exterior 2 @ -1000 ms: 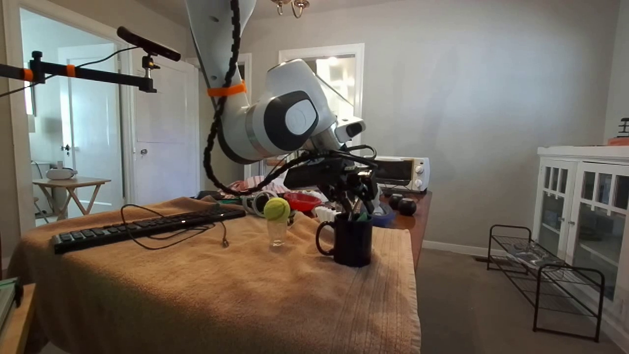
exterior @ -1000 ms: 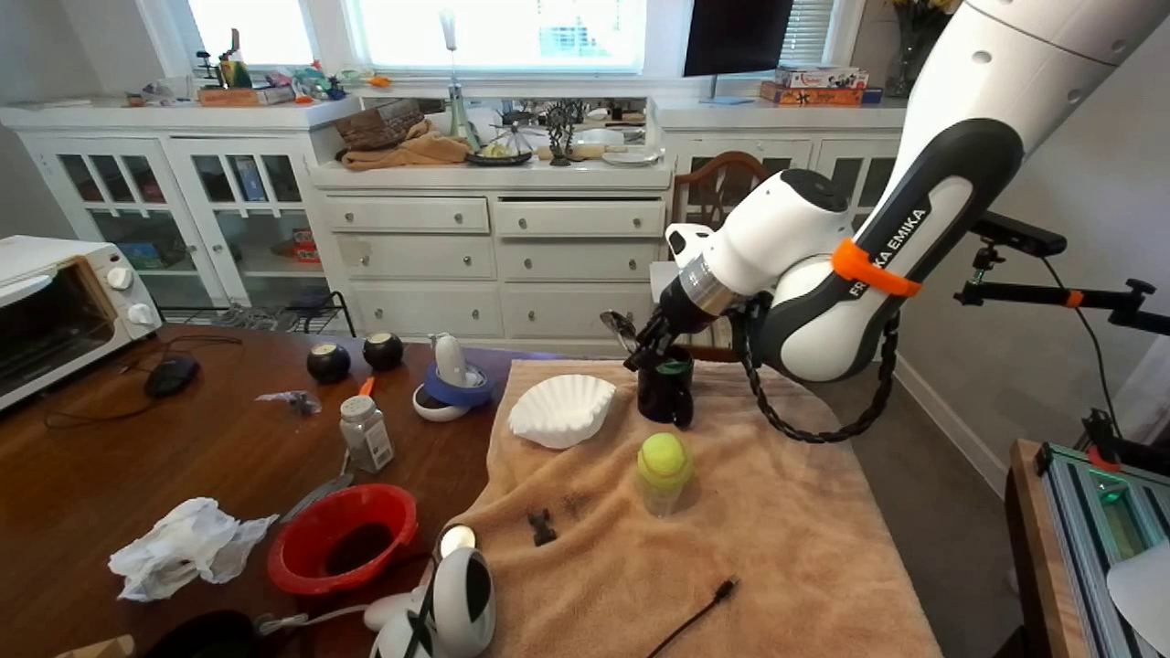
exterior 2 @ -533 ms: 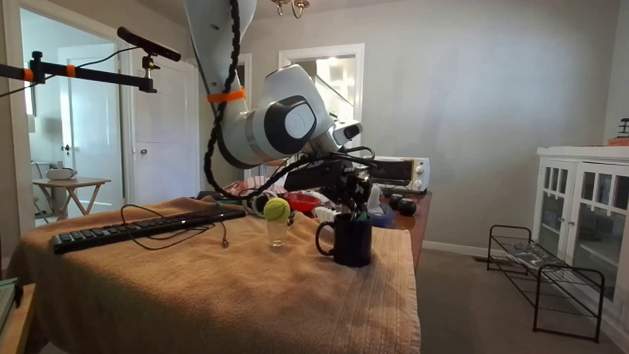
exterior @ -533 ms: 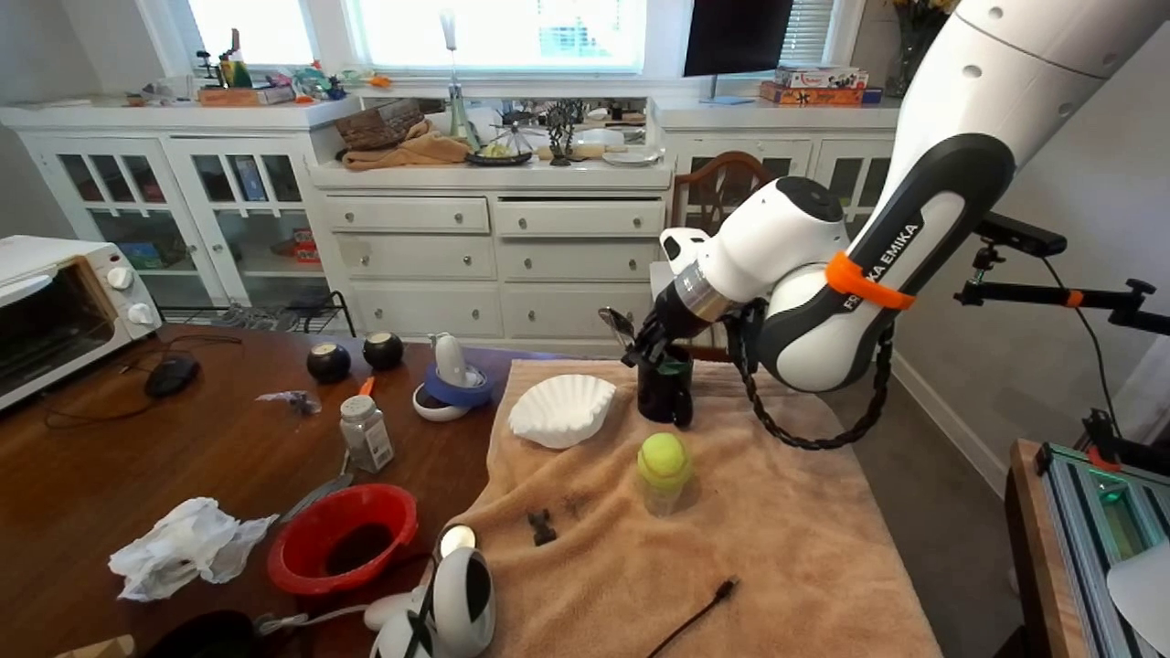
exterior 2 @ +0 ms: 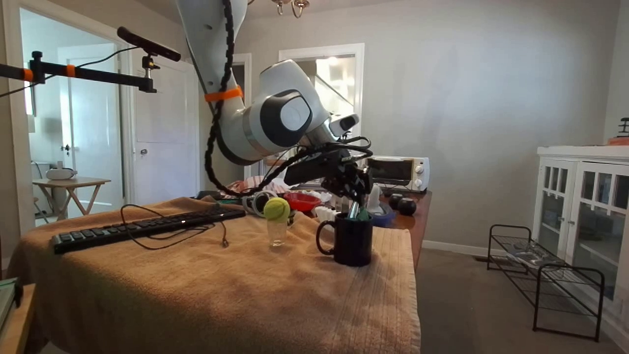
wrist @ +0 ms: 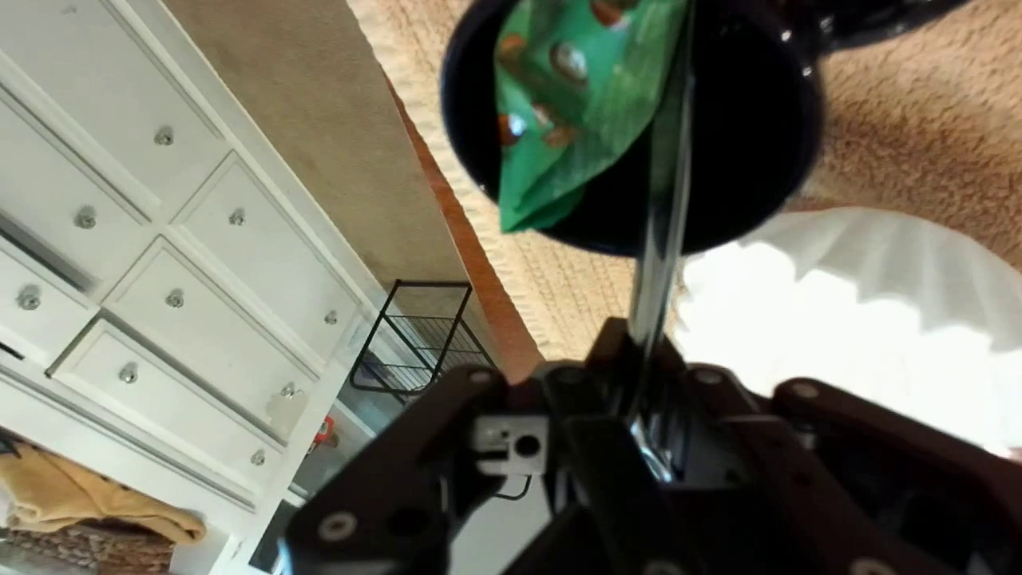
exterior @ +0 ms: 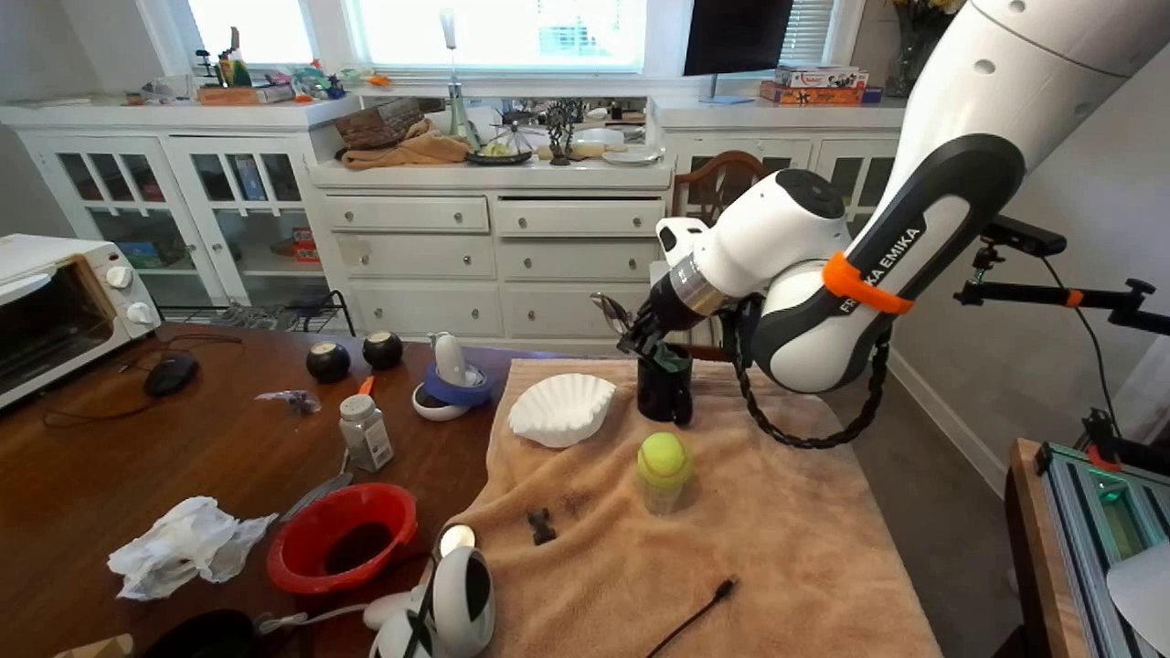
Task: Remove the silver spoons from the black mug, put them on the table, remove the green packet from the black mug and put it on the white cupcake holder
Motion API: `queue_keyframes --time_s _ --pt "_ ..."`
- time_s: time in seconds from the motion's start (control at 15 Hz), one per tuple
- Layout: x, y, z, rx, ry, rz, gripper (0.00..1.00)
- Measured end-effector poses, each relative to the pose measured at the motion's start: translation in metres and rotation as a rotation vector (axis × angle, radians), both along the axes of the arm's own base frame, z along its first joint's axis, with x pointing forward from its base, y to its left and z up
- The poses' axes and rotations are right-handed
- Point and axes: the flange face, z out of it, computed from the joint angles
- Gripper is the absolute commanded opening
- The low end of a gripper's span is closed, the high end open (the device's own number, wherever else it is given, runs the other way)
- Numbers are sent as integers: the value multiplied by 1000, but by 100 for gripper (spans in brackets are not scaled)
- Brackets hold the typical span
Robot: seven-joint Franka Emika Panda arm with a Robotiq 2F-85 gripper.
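Observation:
The black mug (exterior: 663, 395) stands upright on the tan towel. My gripper (wrist: 645, 339) is just above its rim, tilted, and shut on the silver spoons (wrist: 663, 216). Their handles run from between the fingertips down into the mug; how many are gripped is hard to tell. In an exterior view, spoon bowls (exterior: 611, 313) stick out past the fingers. The green packet (wrist: 587, 104) pokes out of the mug beside the handles, its lower part hidden inside. Close by on the towel sits the white cupcake holder (exterior: 562, 411), fluted and lying open.
A tennis ball (exterior: 664, 457) rests on a clear cup in front of the mug. Blue tape (exterior: 459, 388), a glass shaker (exterior: 366, 434) and a red bowl (exterior: 343, 539) occupy the wooden table. A black keyboard (exterior 2: 147, 226) with cable lies on the towel.
My gripper has closed on the spoons and risen slightly, tilting them; more of the handles now shows above the mug rim. The mug and cupcake holder have stayed in place.

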Motion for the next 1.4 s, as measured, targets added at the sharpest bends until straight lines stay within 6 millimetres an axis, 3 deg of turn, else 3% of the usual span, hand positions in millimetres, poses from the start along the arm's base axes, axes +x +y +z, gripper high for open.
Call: queue_keyframes --time_s 0.4,0.87,1.13,1.4 --pt "4 15 30 -40 -77 9 2" --pt "12 14 83 -37 -130 -20 2" --pt "15 26 110 1 -66 17 2" --pt "3 46 134 59 68 116 2"
